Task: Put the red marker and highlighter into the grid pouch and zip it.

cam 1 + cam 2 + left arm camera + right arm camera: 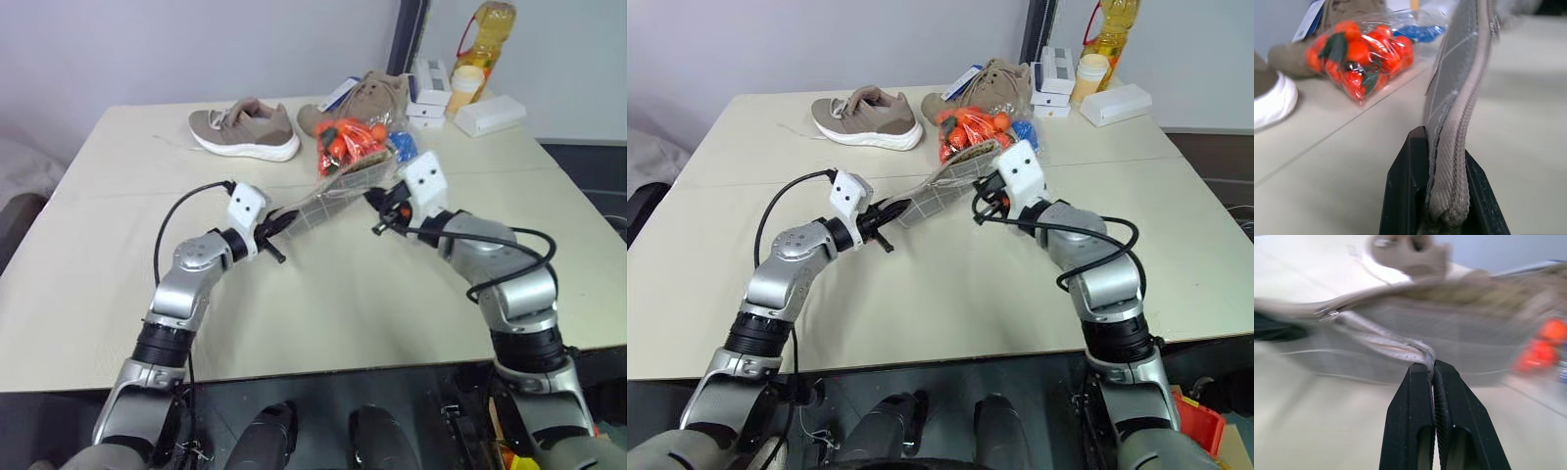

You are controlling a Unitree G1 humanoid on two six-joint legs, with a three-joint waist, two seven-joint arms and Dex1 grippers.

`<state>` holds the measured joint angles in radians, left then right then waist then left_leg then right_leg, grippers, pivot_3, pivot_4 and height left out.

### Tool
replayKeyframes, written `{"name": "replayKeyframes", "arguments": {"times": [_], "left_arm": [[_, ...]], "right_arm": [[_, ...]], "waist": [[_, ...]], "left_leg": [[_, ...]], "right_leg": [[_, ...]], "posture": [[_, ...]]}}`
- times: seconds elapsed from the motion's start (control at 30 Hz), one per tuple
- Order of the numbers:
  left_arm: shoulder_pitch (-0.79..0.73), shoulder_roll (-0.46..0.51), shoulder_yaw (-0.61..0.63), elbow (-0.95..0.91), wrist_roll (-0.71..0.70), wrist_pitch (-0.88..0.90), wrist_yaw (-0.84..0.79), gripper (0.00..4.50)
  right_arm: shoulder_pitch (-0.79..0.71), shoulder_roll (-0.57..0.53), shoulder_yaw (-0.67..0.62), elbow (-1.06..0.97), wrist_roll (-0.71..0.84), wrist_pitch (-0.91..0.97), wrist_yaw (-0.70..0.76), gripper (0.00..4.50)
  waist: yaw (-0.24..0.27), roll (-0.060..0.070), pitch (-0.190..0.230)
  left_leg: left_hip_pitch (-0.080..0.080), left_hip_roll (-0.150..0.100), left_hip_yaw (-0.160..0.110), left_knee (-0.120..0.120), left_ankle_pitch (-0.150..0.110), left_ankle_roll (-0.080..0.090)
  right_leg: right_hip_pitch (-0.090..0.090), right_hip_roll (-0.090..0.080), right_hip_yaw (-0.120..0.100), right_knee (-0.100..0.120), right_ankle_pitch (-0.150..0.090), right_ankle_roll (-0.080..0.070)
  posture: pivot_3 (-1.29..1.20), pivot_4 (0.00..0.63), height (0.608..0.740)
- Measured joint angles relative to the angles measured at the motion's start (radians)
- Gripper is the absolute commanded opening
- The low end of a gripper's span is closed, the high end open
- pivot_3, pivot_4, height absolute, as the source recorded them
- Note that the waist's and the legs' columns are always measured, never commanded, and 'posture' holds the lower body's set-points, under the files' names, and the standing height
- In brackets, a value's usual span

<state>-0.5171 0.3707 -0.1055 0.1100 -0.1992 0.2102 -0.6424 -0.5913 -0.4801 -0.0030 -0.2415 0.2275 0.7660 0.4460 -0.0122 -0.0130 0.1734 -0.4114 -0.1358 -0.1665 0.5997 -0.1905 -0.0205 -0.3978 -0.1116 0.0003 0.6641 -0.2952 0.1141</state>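
The grid pouch (328, 201), grey with thin white lines, hangs stretched above the table between my two grippers. My left gripper (279, 227) is shut on the pouch's near end; the left wrist view shows its zipper edge (1454, 161) pinched between my black fingers (1405, 186). My right gripper (1432, 366) is shut on a thin grey zipper tab (1400, 345) at the pouch's far end (980, 166). The red marker and the highlighter are hidden or out of view.
Right behind the pouch lies a clear bag of orange items (351, 142) with a blue packet (402, 145). Two tan shoes (245, 127), white boxes (429, 83) and a yellow bottle (485, 39) stand along the back. The beige table (323, 313) is bare in front.
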Motion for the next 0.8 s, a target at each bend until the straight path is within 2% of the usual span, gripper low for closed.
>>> {"name": "replayKeyframes", "arguments": {"times": [0.2, 0.4, 0.5, 0.57, 0.6, 0.67, 0.8], "left_arm": [[0.017, 0.029, -0.026, 0.016, 0.066, -0.070, -0.009, 0.00], [0.023, 0.029, -0.047, 0.019, 0.085, -0.101, -0.030, 0.00], [0.054, 0.030, -0.042, 0.017, 0.056, -0.065, -0.057, 1.07], [0.092, 0.040, -0.025, 0.004, 0.026, -0.010, -0.074, 2.16], [0.106, 0.044, -0.019, 0.000, 0.017, 0.006, -0.075, 2.54], [0.159, 0.049, 0.014, -0.033, -0.001, 0.047, -0.061, 3.53], [0.282, 0.063, 0.108, -0.124, -0.056, 0.138, -0.022, 3.53]], "right_arm": [[0.000, -0.095, -0.124, 0.078, -0.010, -0.014, -0.016, 0.05], [0.014, -0.109, -0.132, 0.116, -0.006, -0.015, -0.008, 0.05], [0.055, -0.130, -0.132, 0.101, 0.025, 0.010, 0.037, 1.00], [0.120, -0.157, -0.124, 0.056, 0.049, 0.022, 0.091, 2.13], [0.144, -0.167, -0.116, 0.045, 0.054, 0.022, 0.108, 2.50], [0.217, -0.195, -0.090, 0.007, 0.054, 0.006, 0.153, 3.54], [0.339, -0.217, -0.079, -0.026, 0.061, -0.055, 0.220, 3.54]], "waist": [[-0.001, 0.000, 0.000], [-0.001, 0.000, 0.000], [-0.002, 0.000, 0.000], [-0.002, 0.000, 0.000], [-0.002, 0.000, 0.000], [-0.002, 0.000, 0.000], [0.000, 0.000, 0.000]], "left_leg": [[0.000, 0.000, 0.000, 0.000, 0.000, 0.000], [0.000, 0.000, 0.000, 0.000, 0.000, 0.000], [0.000, 0.000, 0.000, 0.000, 0.000, 0.001], [0.000, 0.000, 0.000, -0.001, 0.000, 0.001], [0.000, 0.000, 0.000, -0.001, 0.000, 0.001], [0.000, 0.000, 0.000, -0.001, 0.000, 0.001], [0.000, 0.000, 0.000, -0.001, -0.001, 0.001]], "right_leg": [[0.000, 0.000, 0.000, 0.000, 0.000, 0.000], [0.000, 0.000, 0.000, 0.000, 0.000, 0.000], [0.000, 0.000, 0.000, 0.000, 0.000, 0.000], [0.000, 0.000, 0.000, 0.000, 0.000, 0.000], [0.000, 0.000, 0.000, 0.000, 0.000, 0.000], [0.000, 0.000, 0.000, -0.001, 0.000, 0.000], [0.000, -0.001, 0.000, -0.001, 0.000, 0.000]], "posture": [[0.00, 0.150, 0.740], [0.00, 0.150, 0.740], [0.00, 0.150, 0.740], [0.00, 0.150, 0.740], [0.00, 0.150, 0.740], [0.00, 0.150, 0.740], [0.00, 0.150, 0.740]]}}
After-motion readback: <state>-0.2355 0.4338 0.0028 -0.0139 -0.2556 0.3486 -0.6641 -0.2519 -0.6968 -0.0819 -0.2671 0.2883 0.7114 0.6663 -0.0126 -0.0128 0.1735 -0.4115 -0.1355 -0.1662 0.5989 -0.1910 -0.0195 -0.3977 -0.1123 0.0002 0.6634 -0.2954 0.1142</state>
